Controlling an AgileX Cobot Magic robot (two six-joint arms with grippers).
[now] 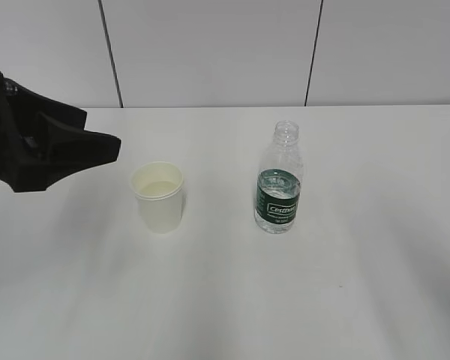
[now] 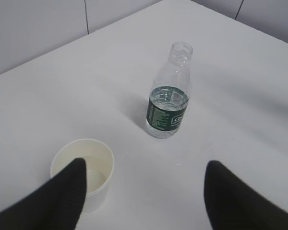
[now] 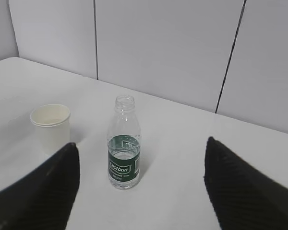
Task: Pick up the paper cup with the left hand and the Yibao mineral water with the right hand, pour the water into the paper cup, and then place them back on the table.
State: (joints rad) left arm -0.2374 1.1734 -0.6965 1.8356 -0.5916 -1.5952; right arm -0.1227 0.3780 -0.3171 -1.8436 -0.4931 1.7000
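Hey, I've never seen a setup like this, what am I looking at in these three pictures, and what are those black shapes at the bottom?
This is a two-armed robot at a white table. One picture looks down from the front; the other two come from cameras on each wrist. The black shapes are open gripper fingers: the left hand and the right hand. Neither holds anything. On the table stand a paper cup and, apart to its right, an uncapped Yibao mineral water bottle with some water in it. The left arm shows at the front picture's left edge.

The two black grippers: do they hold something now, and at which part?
Nothing is held. The left gripper and right gripper are open; the cream paper cup and clear green-labelled plastic bottle stand free.
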